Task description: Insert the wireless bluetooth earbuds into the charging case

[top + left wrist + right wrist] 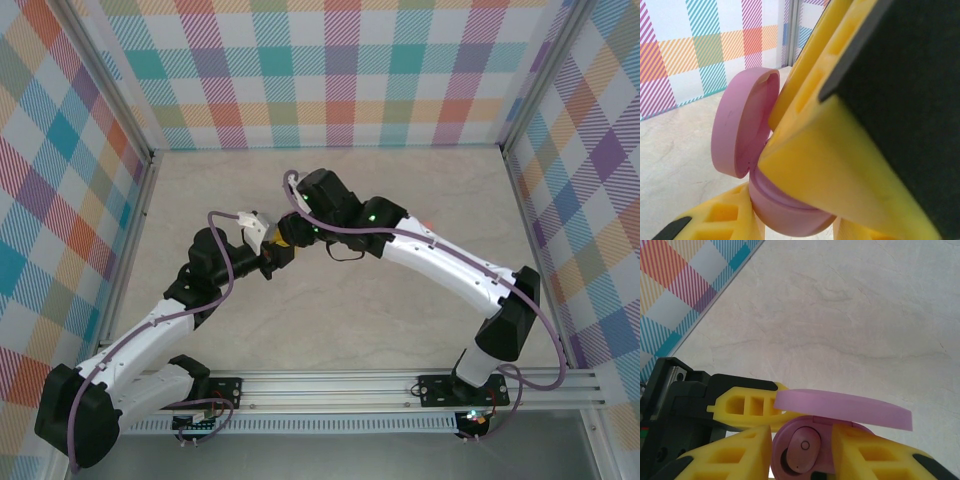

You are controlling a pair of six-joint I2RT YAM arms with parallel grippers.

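Observation:
The lilac charging case (785, 212) is held up off the table, my left gripper (790, 222) shut on its base. Its lid (740, 125) stands hinged open. In the right wrist view one lilac earbud (802, 447) sits in a well of the case (782, 440) under the raised lid (845, 410). My right gripper (801, 434) is right over the case, open, a yellow finger on each side of the earbud with a gap to it. From above, both grippers meet at mid-table, the left gripper (262, 245) and the right gripper (290, 240).
Bare beige tabletop (400, 200) lies all round, and checked walls (330, 70) close it in on three sides. A finger of the right gripper (850, 150) looms large in the left wrist view and covers the case's opening.

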